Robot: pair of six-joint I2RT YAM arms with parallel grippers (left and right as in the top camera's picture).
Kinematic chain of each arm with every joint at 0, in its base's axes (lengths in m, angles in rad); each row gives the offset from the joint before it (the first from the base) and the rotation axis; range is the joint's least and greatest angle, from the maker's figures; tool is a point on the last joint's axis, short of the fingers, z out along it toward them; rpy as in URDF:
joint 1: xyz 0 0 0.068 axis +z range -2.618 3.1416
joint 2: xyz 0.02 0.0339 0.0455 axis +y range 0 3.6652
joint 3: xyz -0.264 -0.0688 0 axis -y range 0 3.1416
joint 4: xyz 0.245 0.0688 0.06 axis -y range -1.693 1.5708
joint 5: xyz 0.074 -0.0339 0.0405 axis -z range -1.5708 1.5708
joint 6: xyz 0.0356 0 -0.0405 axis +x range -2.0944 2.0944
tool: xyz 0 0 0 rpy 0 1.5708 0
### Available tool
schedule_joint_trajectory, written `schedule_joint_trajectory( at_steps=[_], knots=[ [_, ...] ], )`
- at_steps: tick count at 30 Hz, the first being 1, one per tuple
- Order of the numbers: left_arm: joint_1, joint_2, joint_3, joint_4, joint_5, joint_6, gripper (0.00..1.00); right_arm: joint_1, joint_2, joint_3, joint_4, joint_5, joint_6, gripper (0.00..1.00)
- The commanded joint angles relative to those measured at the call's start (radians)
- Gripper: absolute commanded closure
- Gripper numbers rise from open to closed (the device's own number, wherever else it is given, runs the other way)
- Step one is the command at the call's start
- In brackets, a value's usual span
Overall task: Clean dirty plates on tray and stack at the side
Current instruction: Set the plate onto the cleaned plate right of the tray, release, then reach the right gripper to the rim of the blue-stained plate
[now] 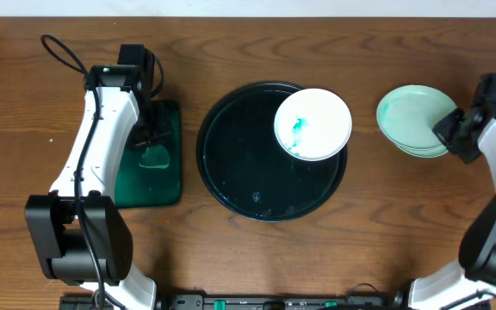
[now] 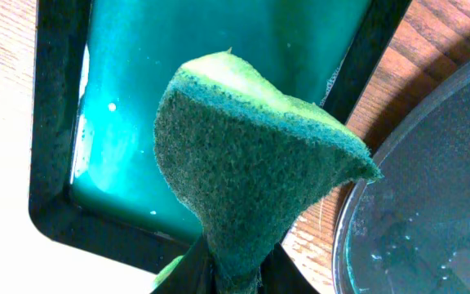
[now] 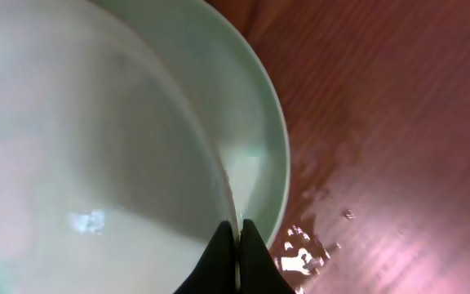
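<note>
Left arm is reaching up the left side of the bench [image 1: 231,60] from its base at the near edge, wrist hanging over the green tray [image 1: 160,185]. The left claw [image 2: 237,273] is clamping a green sponge [image 2: 251,171] by its narrow end. The sponge is fanning out wide past the fingertips, above the teal liquid pooling in the green tray. The black rim of that tray is showing below and to the side.

Just right of the green tray, the black tray [image 1: 235,168] is sitting mid-bench, wet and glossy. A smeared plate [image 1: 321,120] is lying on its upper right part, overhanging the rim a little and carrying a teal streak left of its centre. No arm is standing over it.

Further right, apart from the black tray, two pale green plates are lying one over the other on the bare wood. The upper plate [image 3: 80,139] is sitting offset over the lower plate [image 3: 259,114]. It is lifted at the gripped edge.

Right arm is coming in from the right edge, wrist bending toward this pair. The right claw [image 3: 237,245] is pinching the rim of the upper plate, fingers nearly together. Water drops are glinting on the wood just beside the fingers.
</note>
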Motion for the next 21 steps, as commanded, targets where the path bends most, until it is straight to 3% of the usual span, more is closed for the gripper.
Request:
schedule_joint_trajectory(
  at_steps=[1, 4, 6, 8, 9, 13, 14, 17, 19, 21],
  knots=[
    [0.003, 0.013, -0.010, -0.006, -0.008, 0.016, 0.84, -0.007, 0.045, 0.013, 0.020, -0.011, -0.005, 0.99],
    [0.003, 0.013, -0.010, -0.007, -0.008, 0.016, 0.84, -0.008, 0.059, 0.013, 0.032, -0.024, -0.001, 0.98],
    [0.003, 0.013, -0.010, -0.007, -0.008, 0.016, 0.84, -0.008, 0.057, 0.015, 0.034, -0.026, -0.001, 0.84],
    [0.003, 0.013, -0.010, -0.007, -0.008, 0.016, 0.84, -0.011, 0.052, 0.025, 0.031, -0.031, -0.011, 0.58],
    [0.003, 0.013, -0.010, -0.007, -0.008, 0.016, 0.84, -0.013, 0.048, 0.034, 0.024, -0.037, -0.024, 0.56],
    [0.003, 0.013, -0.010, -0.010, -0.008, 0.016, 0.84, -0.013, 0.029, 0.096, -0.027, -0.045, -0.071, 0.55],
    [0.003, 0.013, -0.010, -0.010, -0.008, 0.016, 0.84, -0.012, 0.024, 0.141, -0.063, -0.056, -0.105, 0.58],
    [0.003, 0.013, -0.010, -0.010, -0.008, 0.016, 0.84, -0.006, 0.023, 0.224, -0.125, -0.140, -0.215, 0.88],
    [0.003, 0.013, -0.010, -0.010, -0.008, 0.016, 0.84, 0.003, 0.023, 0.265, -0.156, -0.248, -0.327, 0.92],
    [0.003, 0.013, -0.010, -0.010, -0.008, 0.016, 0.84, 0.024, 0.023, 0.293, -0.176, -0.398, -0.446, 0.88]
  ],
)
